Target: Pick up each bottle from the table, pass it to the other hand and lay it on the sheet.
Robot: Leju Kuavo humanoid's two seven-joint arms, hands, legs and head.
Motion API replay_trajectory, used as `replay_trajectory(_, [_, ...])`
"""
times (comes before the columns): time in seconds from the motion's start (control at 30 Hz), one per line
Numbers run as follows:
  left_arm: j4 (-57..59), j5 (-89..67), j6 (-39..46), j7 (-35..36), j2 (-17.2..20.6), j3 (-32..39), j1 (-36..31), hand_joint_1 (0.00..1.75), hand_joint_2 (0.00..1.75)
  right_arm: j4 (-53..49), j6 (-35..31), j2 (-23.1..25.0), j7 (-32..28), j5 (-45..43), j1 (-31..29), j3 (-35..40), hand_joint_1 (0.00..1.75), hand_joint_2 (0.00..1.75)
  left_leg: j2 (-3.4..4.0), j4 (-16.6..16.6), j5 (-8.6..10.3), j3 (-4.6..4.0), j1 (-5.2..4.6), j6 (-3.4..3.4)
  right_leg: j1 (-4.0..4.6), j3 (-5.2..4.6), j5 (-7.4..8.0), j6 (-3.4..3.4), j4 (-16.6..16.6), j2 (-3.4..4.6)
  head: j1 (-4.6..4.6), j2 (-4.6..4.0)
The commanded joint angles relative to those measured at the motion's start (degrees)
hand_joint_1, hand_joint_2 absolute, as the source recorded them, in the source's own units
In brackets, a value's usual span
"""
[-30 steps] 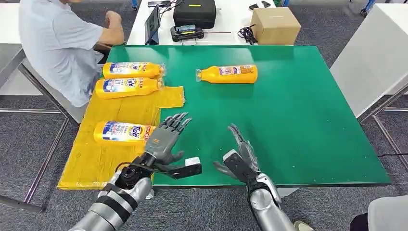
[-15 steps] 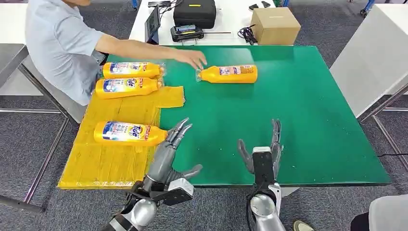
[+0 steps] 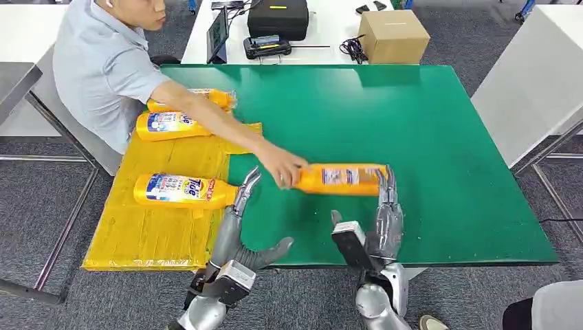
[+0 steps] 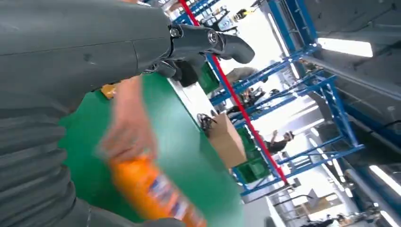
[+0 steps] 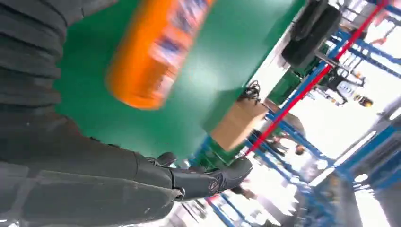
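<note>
Our left hand (image 3: 237,227) and right hand (image 3: 383,218) hold nothing, fingers apart, while a person's hand (image 3: 282,165) grips the bottle (image 3: 340,179).

- Head view: bright, even overhead light, soft shadows on the green table (image 3: 447,137), sharp except for the moving bottle and the person's hand.
- Both wrist views — orange bottle (image 5: 156,52) smeared by motion blur; background windows blown out white.

1. The bench (image 3: 447,137) was green.
2. The sheet (image 3: 158,227) was yellow.
3. The bottles (image 3: 175,190) were orange-yellow with blue, white and red labels.
4. The person's shirt (image 3: 96,69) was pale blue-grey.
5. The box (image 3: 393,34) was brown.
6. The hands (image 3: 237,234) were dark grey.
</note>
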Motion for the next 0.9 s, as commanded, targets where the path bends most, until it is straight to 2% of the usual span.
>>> replay_trajectory(0.03, [-1.25,2.01,-2.25,1.06,0.86,-0.6,-0.39,0.0,1.75,5.46,-0.74,-6.86,4.34,9.29,-4.13,6.29,0.0,1.75,0.1,-0.03,-0.04,0.15,0.02,-0.04,0.03,0.14,0.0,-0.06,-0.06,0.07,0.02,0.0])
replay_trajectory(0.2, [-1.25,2.01,-2.25,1.06,0.86,-0.6,-0.39,0.0,1.75,5.46,-0.74,-6.86,4.34,9.29,-4.13,6.29,0.0,1.75,0.09,-0.05,-0.09,0.31,0.02,-0.05,0.03,0.31,-0.07,-0.1,-0.06,0.05,0.02,0.0])
replay_trajectory(0.3, [-1.05,3.31,-3.03,2.36,0.09,0.19,0.05,0.0,1.75,6.68,-0.27,-8.71,8.19,15.19,-5.15,7.66,0.0,1.75,0.07,-0.05,-0.06,0.21,0.02,-0.04,0.02,0.2,-0.04,-0.08,-0.05,0.04,0.0,0.0])
replay_trajectory(0.43, [-1.06,4.89,-4.53,5.2,-0.39,0.82,0.71,0.0,1.75,8.43,6.48,-10.44,10.55,13.76,-6.5,8.1,0.0,1.75,0.12,-0.04,-0.06,0.21,0.01,-0.04,0.02,0.19,-0.02,-0.07,-0.06,0.09,0.0,0.0])
replay_trajectory(0.5, [-0.59,6.44,-6.97,9.45,-0.38,1.27,1.15,0.0,1.75,9.37,15.1,-10.62,11.21,7.05,-7.12,7.08,0.0,1.75,0.07,-0.04,-0.05,0.21,0.0,-0.03,0.01,0.21,-0.03,-0.07,-0.06,0.04,0.02,0.0])
replay_trajectory(0.6, [0.88,7.68,-9.65,13.39,-0.5,1.74,0.83,0.0,1.75,11.97,18.47,-12.38,14.27,9.29,-9.03,7.75,0.0,1.75,0.14,-0.06,-0.08,0.28,0.02,-0.05,0.03,0.28,-0.02,-0.09,-0.1,0.11,0.02,0.0])
replay_trajectory(0.77, [0.28,8.11,-11.64,15.73,-0.91,2.03,0.66,0.0,1.75,15.87,23.26,-14.95,18.0,13.77,-13.91,11.28,0.0,1.75,0.21,-0.01,-0.09,0.25,-0.01,-0.05,0.01,0.22,-0.02,-0.09,-0.03,0.17,0.0,0.0])
replay_trajectory(0.9, [0.13,7.79,-11.86,16.12,-0.95,1.71,1.01,0.0,1.75,15.8,24.19,-15.69,18.72,14.45,-14.47,12.29,0.0,1.75,0.19,-0.06,-0.11,0.37,0.0,-0.06,0.01,0.33,-0.05,-0.1,-0.08,0.15,0.02,0.0])
